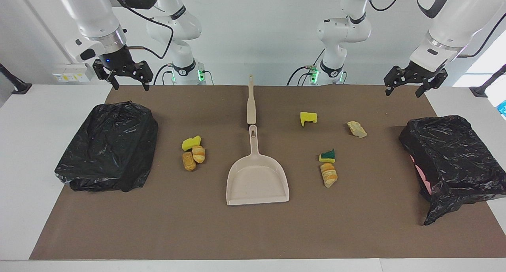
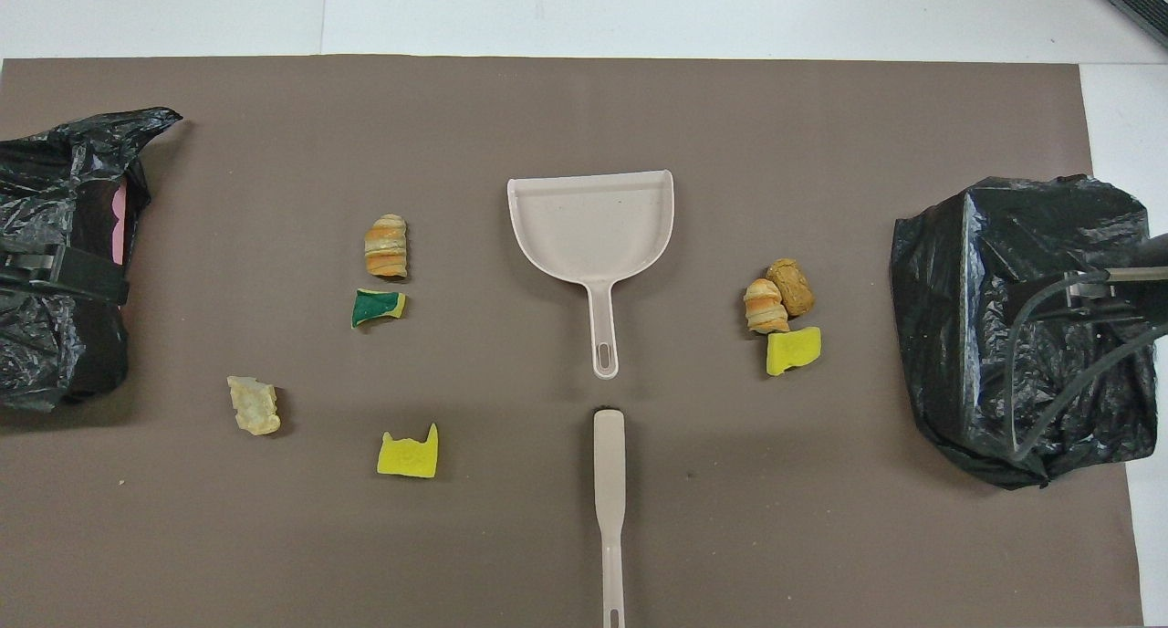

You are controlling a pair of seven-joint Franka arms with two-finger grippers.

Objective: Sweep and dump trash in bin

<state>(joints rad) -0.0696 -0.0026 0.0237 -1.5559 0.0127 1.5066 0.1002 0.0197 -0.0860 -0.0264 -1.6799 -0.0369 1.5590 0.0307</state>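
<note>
Seven scraps (image 1: 329,174) lie on the matte brown mat (image 1: 253,232): spongy yellow chunks, ridged bread-like rolls, one pale lump, flanking a smooth beige dustpan (image 1: 257,181). Crinkled black bags (image 1: 106,145) sit at both ends. Left gripper (image 1: 415,88) and right gripper (image 1: 128,80) hang spread, empty.

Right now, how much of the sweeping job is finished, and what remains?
Nothing looks done yet. All the trash lies on the brown mat: three pieces toward the right arm's end, four toward the left arm's. The dustpan is empty and the brush untouched. Nothing is in hand: the right gripper and left gripper hang open and empty. Sweeping and dumping into a black-bagged bin remain.
</note>
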